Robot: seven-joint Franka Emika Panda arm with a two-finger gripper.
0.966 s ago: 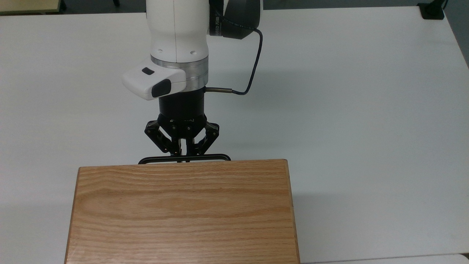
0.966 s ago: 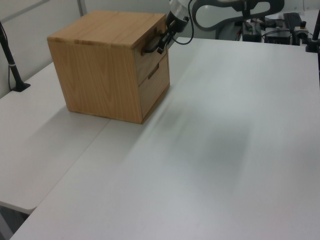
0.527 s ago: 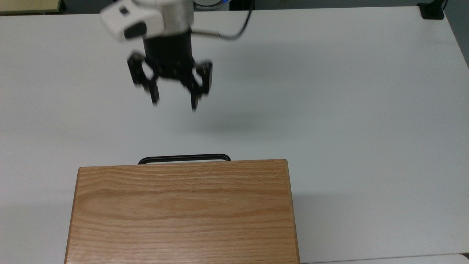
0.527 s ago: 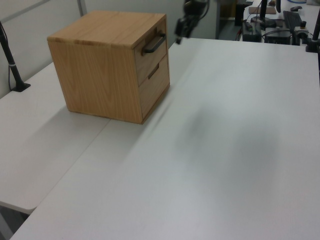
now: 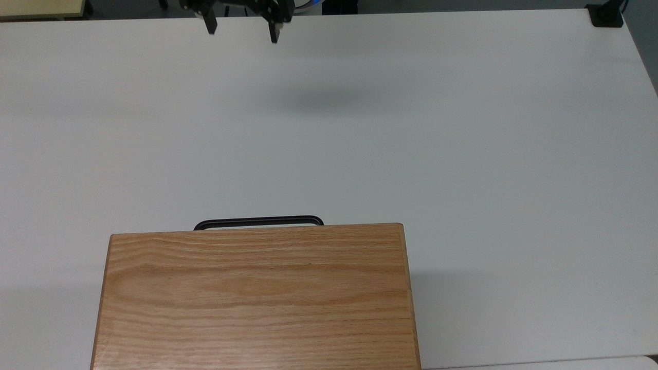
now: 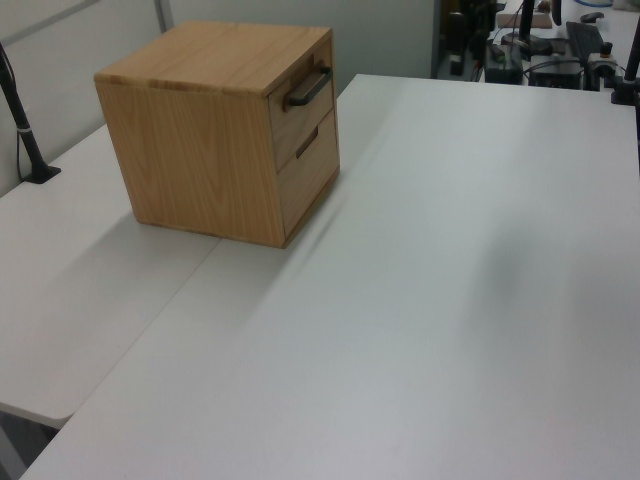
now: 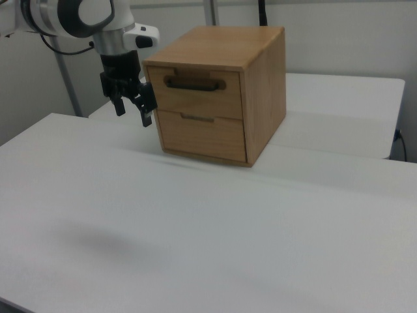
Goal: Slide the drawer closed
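While the drawer (image 7: 195, 91) sits flush in the wooden cabinet (image 5: 257, 295), the gripper (image 5: 240, 30) hangs well apart from it.
The gripper is at 12 o'clock in the top view, above the white table (image 5: 462, 128) — its two fingers spread wide, holding nothing. The cabinet stands at 6 o'clock there, the drawer's black handle (image 5: 258, 222) jutting past its front edge. In the right view the gripper (image 7: 133, 112) hangs at 10 o'clock — beside the cabinet's front, clear of the handle.
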